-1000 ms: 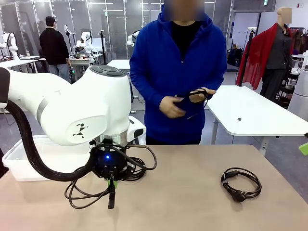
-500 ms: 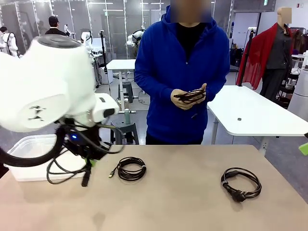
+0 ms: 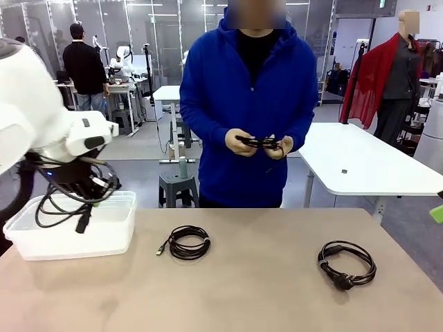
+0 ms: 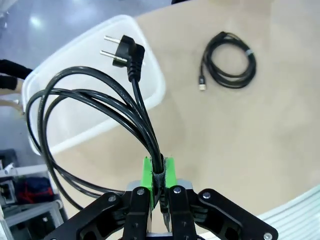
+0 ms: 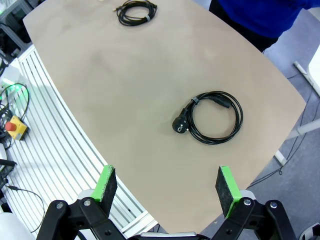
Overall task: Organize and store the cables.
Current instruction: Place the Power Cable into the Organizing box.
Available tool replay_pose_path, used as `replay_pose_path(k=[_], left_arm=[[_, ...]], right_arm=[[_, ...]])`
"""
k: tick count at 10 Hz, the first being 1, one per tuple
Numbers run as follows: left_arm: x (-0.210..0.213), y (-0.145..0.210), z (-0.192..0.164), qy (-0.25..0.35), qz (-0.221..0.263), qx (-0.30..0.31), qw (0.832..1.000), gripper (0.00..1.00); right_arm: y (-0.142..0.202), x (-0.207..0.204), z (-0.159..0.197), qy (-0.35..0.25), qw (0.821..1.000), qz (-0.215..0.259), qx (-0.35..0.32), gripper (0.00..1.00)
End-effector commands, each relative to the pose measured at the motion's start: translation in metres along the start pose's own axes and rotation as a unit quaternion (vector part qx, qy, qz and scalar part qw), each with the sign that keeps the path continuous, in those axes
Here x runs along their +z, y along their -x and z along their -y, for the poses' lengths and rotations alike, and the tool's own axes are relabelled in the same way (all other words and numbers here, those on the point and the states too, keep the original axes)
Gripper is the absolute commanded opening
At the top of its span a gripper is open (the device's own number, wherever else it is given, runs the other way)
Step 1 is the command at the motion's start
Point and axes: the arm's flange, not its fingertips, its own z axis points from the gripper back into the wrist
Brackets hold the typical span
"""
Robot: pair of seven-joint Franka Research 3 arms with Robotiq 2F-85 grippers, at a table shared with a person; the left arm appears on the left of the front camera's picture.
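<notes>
Gripping coiled power cable (image 4: 134, 57) over white bin (image 3: 69, 242), left gripper (image 4: 159, 167) clamped tight, right gripper (image 5: 166, 182) spread wide, empty

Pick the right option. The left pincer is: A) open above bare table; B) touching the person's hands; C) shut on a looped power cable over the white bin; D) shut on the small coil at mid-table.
C: the left pincer is clamped on the power cable, whose loops and plug hang above the white bin.
</notes>
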Motion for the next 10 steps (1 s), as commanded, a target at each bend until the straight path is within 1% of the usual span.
replay_pose_path(k=[1,4,5,6,10], left_arm=[[-0.011,0.005,-0.031,0.005,0.007,-0.030,1.000,0.11],[-0.020,0.012,-0.065,0.011,0.010,-0.028,1.000,0.11],[-0.026,0.013,-0.070,0.030,0.015,-0.015,0.999,0.11],[-0.018,0.010,-0.060,0.005,-0.009,-0.021,1.000,0.11],[-0.018,0.010,-0.060,0.005,-0.009,-0.021,1.000,0.11]], right_arm=[[-0.001,-0.001,-0.001,-0.002,1.000,0.000,0.002,1.00],[-0.001,-0.001,-0.001,-0.002,1.000,0.000,0.002,1.00],[-0.001,-0.001,-0.001,-0.002,1.000,0.000,0.002,1.00],[-0.001,-0.001,-0.001,-0.002,1.000,0.000,0.002,1.00],[-0.001,-0.001,-0.001,-0.002,1.000,0.000,0.002,1.00]])
